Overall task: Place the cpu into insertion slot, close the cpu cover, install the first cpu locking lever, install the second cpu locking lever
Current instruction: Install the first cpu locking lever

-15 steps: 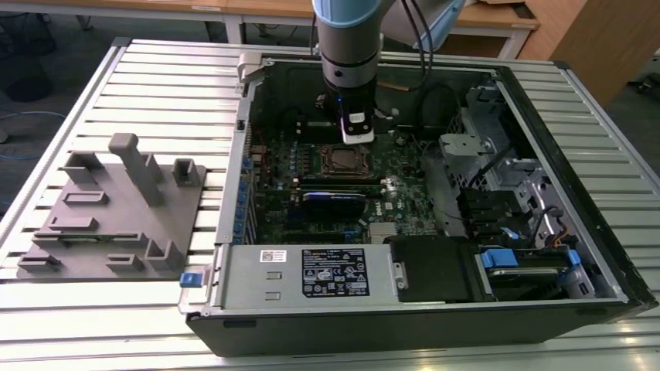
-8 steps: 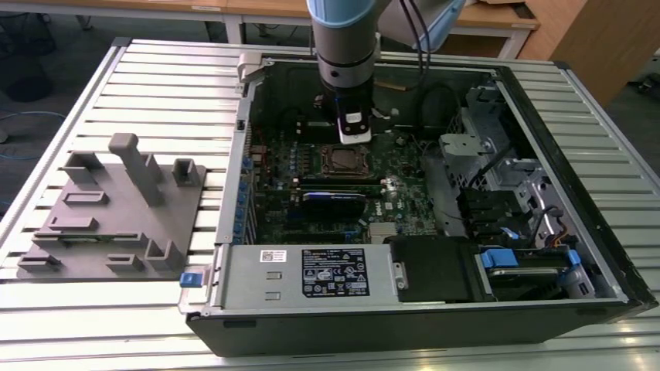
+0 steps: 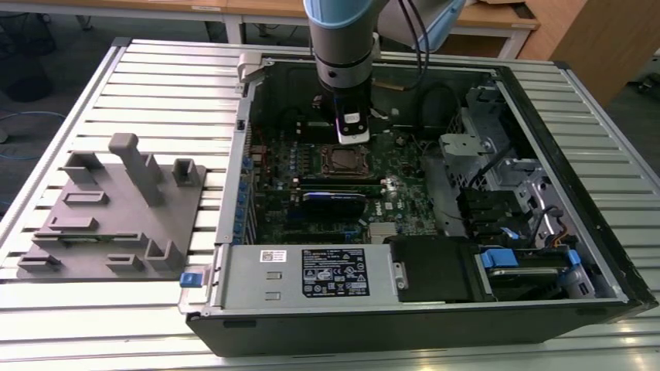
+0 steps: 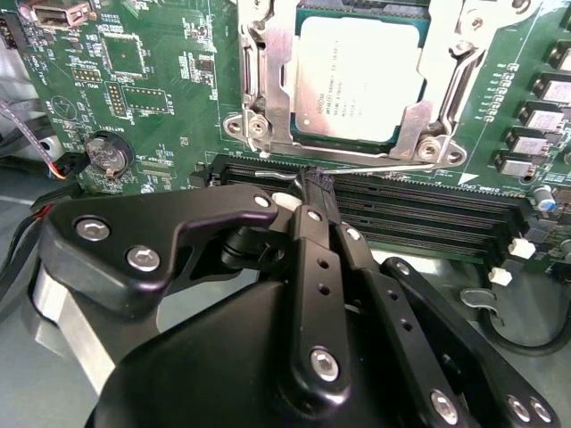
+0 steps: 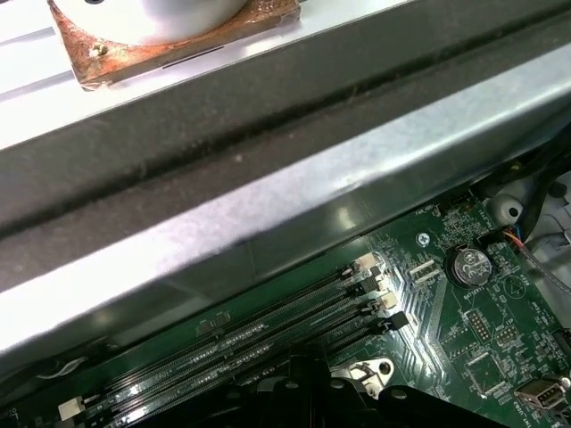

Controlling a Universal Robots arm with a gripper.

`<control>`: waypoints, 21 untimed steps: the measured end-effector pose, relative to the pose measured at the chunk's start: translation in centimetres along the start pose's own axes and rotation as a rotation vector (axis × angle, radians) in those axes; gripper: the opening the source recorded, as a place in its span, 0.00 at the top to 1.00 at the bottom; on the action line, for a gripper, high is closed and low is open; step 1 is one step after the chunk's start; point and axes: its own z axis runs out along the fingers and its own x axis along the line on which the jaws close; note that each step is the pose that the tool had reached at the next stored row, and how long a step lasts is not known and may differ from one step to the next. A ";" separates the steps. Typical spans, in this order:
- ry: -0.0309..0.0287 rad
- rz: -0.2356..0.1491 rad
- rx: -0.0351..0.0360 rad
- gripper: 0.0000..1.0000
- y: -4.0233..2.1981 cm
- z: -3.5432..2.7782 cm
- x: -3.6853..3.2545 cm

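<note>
One cpu (image 4: 357, 76), seated in the insertion slot (image 4: 357, 9) of the green circuit board (image 4: 161, 53); we note the cpu cover (image 4: 268, 80) lying down over its edges. One end effector (image 4: 317, 181), fingers drawn together, tips just beside a thin wire locking lever (image 4: 393, 166) bordering the black memory slots (image 4: 419, 209); contact we cannot tell. One open computer case (image 3: 577, 154) on the slatted tabletop (image 3: 154, 85), grey fixture (image 3: 113, 216) beside it.
</note>
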 end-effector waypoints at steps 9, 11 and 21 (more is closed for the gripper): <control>-0.0043 -0.001 -0.0023 0.89 -0.03 0.10 0.01; -0.0046 -0.001 -0.0021 0.89 -0.03 0.11 0.01; -0.0158 -0.004 -0.0039 0.89 -0.05 0.25 0.03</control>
